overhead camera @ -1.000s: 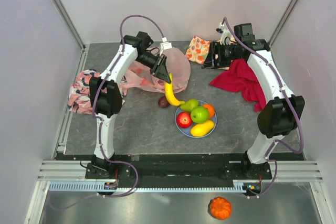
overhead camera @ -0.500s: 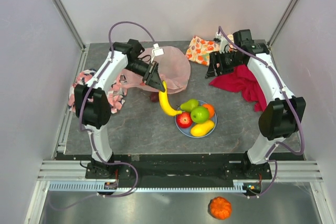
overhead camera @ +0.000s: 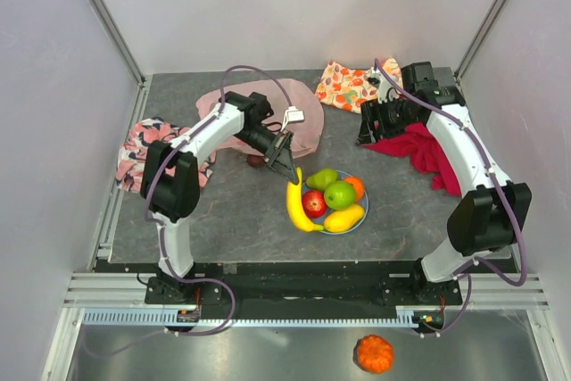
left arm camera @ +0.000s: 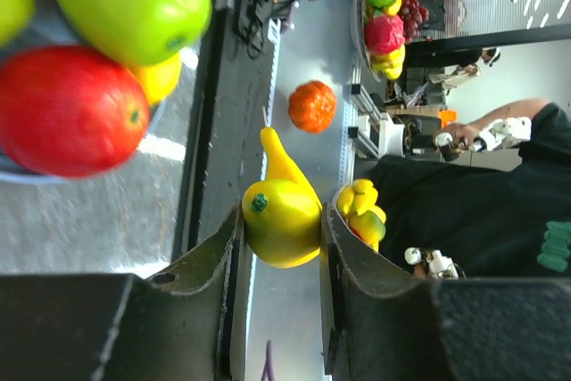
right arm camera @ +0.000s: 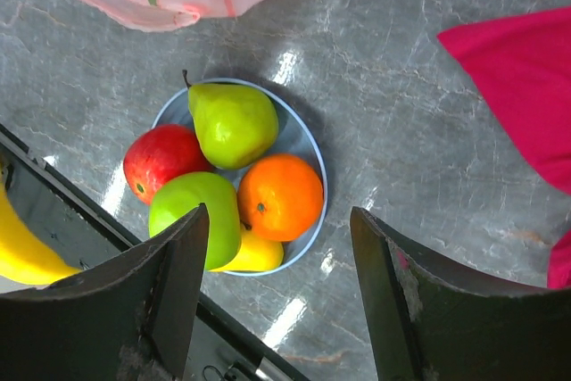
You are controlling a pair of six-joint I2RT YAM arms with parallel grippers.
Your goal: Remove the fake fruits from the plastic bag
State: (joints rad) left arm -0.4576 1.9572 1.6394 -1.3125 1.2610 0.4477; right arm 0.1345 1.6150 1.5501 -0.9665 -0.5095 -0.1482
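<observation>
Left gripper [left arm camera: 280, 216] is clamped on the banana [overhead camera: 299, 207]. Both pads press the stem end, and the fruit hangs below the fingers, clear of the table. The blue plate [right arm camera: 314, 153] sits just beyond the dangling tip. From the wrist view, the red apple [left arm camera: 67, 109] and green apple [left arm camera: 134, 2] are close off one side of the fingers.

Right gripper [right arm camera: 273, 220] is spread wide and holds nothing. It looks down at a slant on the plate, with the red cloth [right arm camera: 517, 86] off to one side.

Plated so far: pear [right arm camera: 234, 122], red apple, green apple, orange [right arm camera: 280, 196] and a yellow fruit [right arm camera: 254, 256]. A dark purple fruit [overhead camera: 256, 161] lies on the table just behind the left fingers, at the edge of the plastic bag [overhead camera: 308, 136].

My read is that the job is mostly done and the banana only needs setting down. The bag lies slumped behind the left fingers. A greenish patch shows through it in the right wrist view, but I cannot tell whether that is fruit. No grapes seen on the table, so I'd check the bag.
</observation>
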